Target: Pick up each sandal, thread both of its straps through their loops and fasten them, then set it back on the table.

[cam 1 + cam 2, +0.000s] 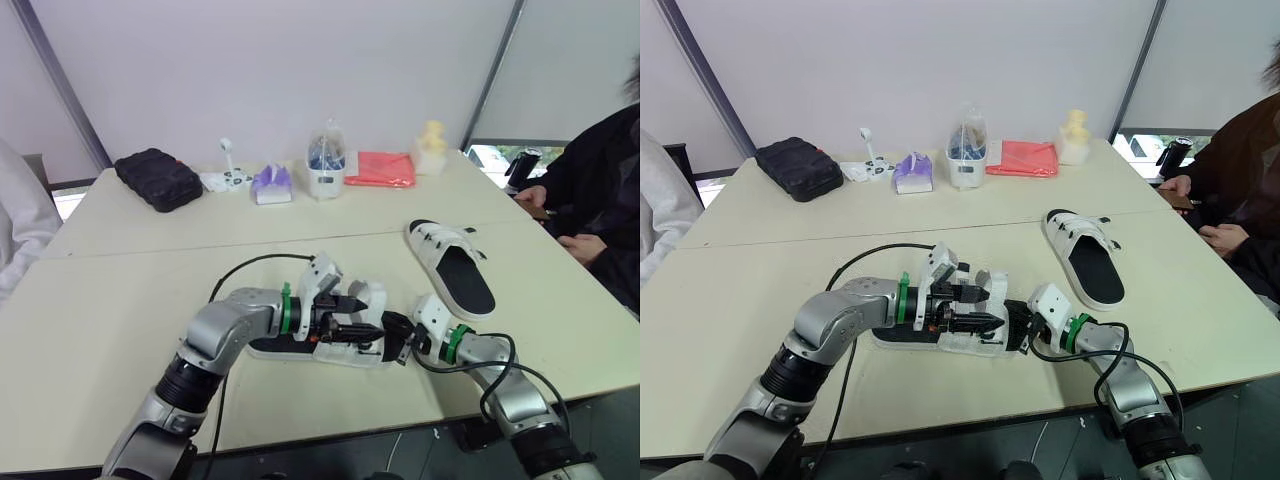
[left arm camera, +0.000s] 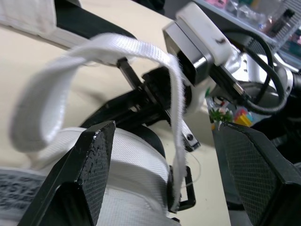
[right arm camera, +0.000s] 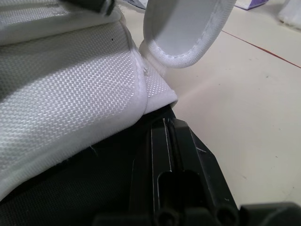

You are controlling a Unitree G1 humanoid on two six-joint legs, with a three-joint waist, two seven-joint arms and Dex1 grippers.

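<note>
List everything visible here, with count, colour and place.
sandals: 2, white with black footbeds; near sandal between the grippers, second sandal further right, apart
tables: 2, cream; near table, far table
case: 1, black, far table's left
gadget: 1, white, beside the case
tissue pack: 1, purple and white, far table's middle
clear container: 1, blue contents, beside the tissue pack
flat item: 1, red, right of the container
figure: 1, pale yellow, far table's right
people: 2; dark-clothed person at right, white sleeve at left
left gripper: open, at the near sandal's strap
right gripper: at that sandal's end
</note>
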